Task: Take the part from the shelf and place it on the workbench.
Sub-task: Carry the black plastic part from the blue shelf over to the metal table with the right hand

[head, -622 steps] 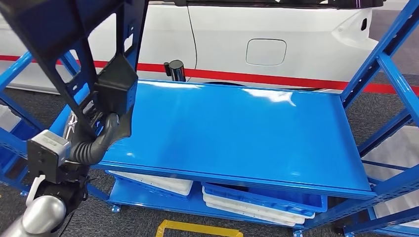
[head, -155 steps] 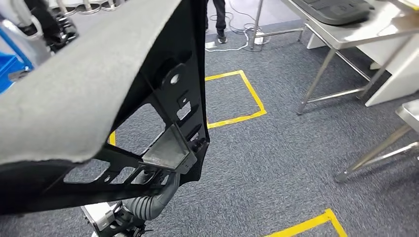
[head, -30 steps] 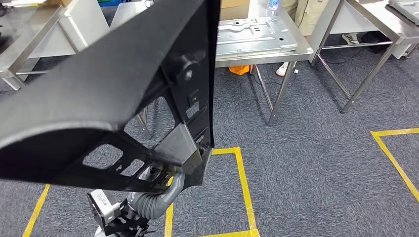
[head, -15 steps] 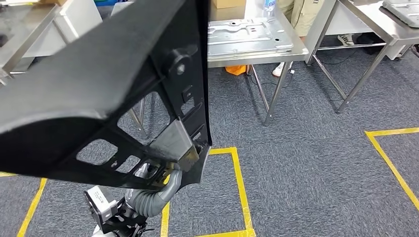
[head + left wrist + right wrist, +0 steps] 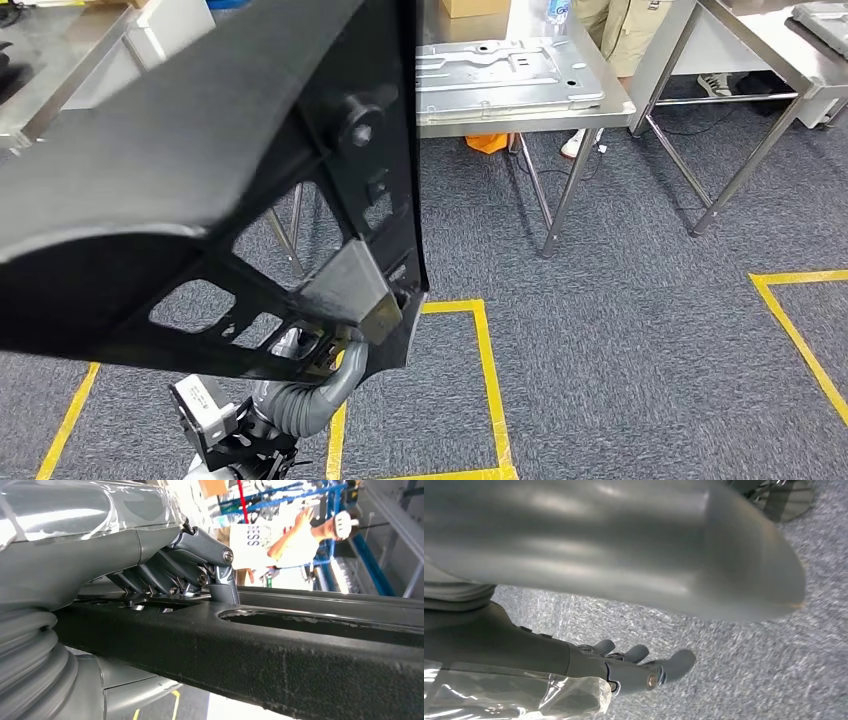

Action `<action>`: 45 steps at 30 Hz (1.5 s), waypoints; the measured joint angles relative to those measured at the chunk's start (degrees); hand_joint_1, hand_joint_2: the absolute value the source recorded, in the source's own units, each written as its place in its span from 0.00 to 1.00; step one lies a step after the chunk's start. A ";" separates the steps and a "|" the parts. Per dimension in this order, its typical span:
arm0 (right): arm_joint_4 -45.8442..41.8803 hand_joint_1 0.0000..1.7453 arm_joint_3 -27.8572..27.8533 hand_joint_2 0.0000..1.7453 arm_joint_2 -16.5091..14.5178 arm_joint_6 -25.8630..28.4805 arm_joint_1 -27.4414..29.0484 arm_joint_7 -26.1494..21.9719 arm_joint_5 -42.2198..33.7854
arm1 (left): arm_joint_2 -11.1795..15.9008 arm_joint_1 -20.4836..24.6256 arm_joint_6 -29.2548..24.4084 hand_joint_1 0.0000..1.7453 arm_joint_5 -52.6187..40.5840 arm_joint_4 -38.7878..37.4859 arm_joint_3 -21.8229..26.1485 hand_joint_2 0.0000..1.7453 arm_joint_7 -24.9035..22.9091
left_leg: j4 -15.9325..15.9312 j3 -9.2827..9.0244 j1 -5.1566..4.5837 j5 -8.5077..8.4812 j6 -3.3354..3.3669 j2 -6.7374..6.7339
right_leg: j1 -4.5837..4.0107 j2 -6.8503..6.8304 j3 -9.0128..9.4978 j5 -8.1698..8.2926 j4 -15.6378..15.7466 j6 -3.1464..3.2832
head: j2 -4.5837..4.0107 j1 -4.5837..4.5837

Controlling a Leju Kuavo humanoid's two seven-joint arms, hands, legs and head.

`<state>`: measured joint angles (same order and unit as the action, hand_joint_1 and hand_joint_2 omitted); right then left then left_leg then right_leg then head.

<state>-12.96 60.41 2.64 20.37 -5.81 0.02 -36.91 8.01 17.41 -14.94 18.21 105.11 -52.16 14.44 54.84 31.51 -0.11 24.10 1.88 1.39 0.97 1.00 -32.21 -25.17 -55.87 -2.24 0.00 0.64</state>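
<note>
Left hand (image 5: 335, 365) grips black part (image 5: 190, 180) by its lower frame, raised for carrying toward far workbench (image 5: 520, 100); right hand (image 5: 634, 667) hangs empty, fingers loosely apart.

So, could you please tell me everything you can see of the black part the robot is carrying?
The black part is a large, matte panel that looks like moulded plastic, with a broad textured face, a ribbed frame with open cut-outs, a round boss and a grey block near its lower end. It is held tilted above the grey carpet. The left hand grips a bar of the frame from below, fingers over its edge.
</note>
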 joint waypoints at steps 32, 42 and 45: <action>-0.01 0.00 0.00 0.00 -0.14 0.41 -0.04 -1.31 -0.52 | 0.10 0.21 0.36 1.00 0.45 -0.02 0.01 1.00 0.03 | 0.99 0.17 0.34 1.23 -0.71 -0.47 | 0.08 -1.28 -0.01 0.15 0.45 0.49 | 0.00 -0.26; 0.00 0.00 0.00 0.00 -0.16 0.42 -0.03 -1.50 -0.57 | 0.17 0.24 0.36 1.00 0.80 -0.02 0.02 1.00 -0.03 | 3.06 2.10 0.41 0.44 -0.76 -1.33 | 0.13 -1.30 0.64 -0.29 0.52 0.68 | 0.00 -0.46; 0.00 0.00 0.00 0.00 -0.15 0.42 -0.06 -1.50 -0.49 | 0.17 0.25 0.35 1.00 0.80 0.00 0.02 1.00 -0.02 | -0.10 0.83 -0.23 -0.15 0.00 -1.26 | 0.07 -1.42 0.79 -0.45 0.74 -0.22 | 0.00 -0.45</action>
<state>-12.96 60.41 2.49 20.79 -5.88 -1.48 -37.39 8.17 17.66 -14.59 19.02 105.11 -52.14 14.41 54.75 32.33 -0.33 23.95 1.88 0.13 1.04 -0.42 -31.42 -25.61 -55.12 -2.46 0.00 0.20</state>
